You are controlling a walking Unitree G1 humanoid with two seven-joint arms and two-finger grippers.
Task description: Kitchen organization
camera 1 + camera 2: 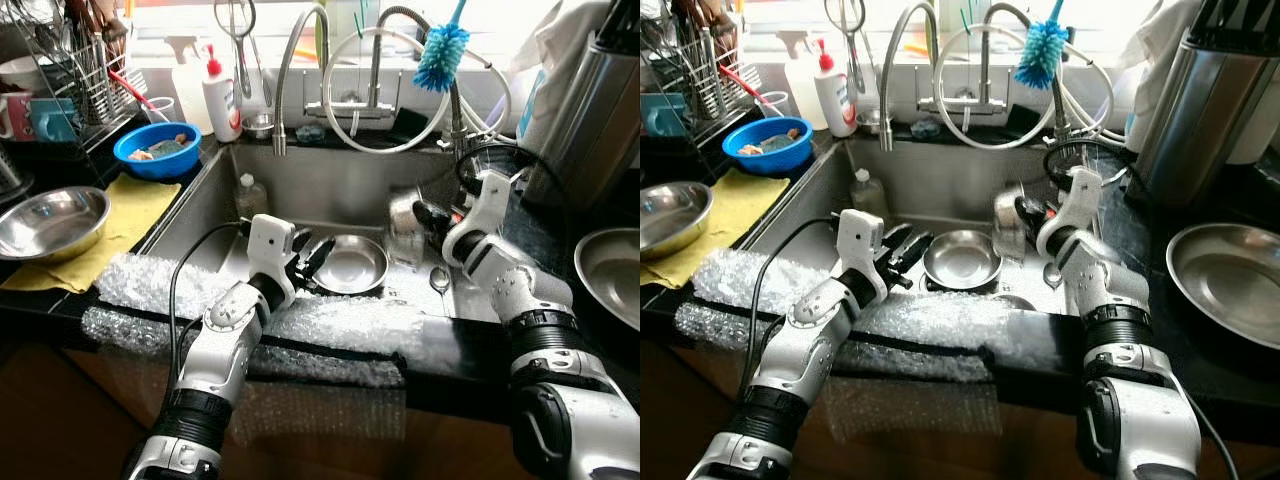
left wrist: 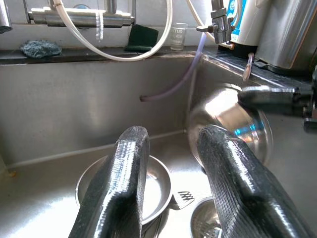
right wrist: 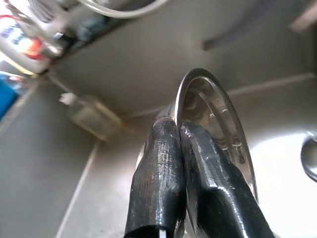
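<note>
In the sink, the right gripper has its jaws clamped on the rim of a tilted steel bowl. The left gripper hovers, jaws wide, beside a flat bowl.

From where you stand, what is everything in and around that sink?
Sink: one, steel, centre.
Steel bowl: one, flat in the sink.
Tilted steel bowl: one, on edge in the sink, pinched at its rim.
Spoon: one, steel, sink floor.
Clear bottle: one, sink's left wall.
Blue bowl: one, left counter.
Steel basin: one, on a yellow cloth.
Squeeze bottle: one, white with red cap, behind the sink.
Blue brush: one, hanging by the tap.
Steel plate: one, right counter.
Bubble wrap: clear, sink's front edge.
Left end effector: black, open, beside the flat bowl.
Right end effector: black, shut on the tilted bowl.
</note>
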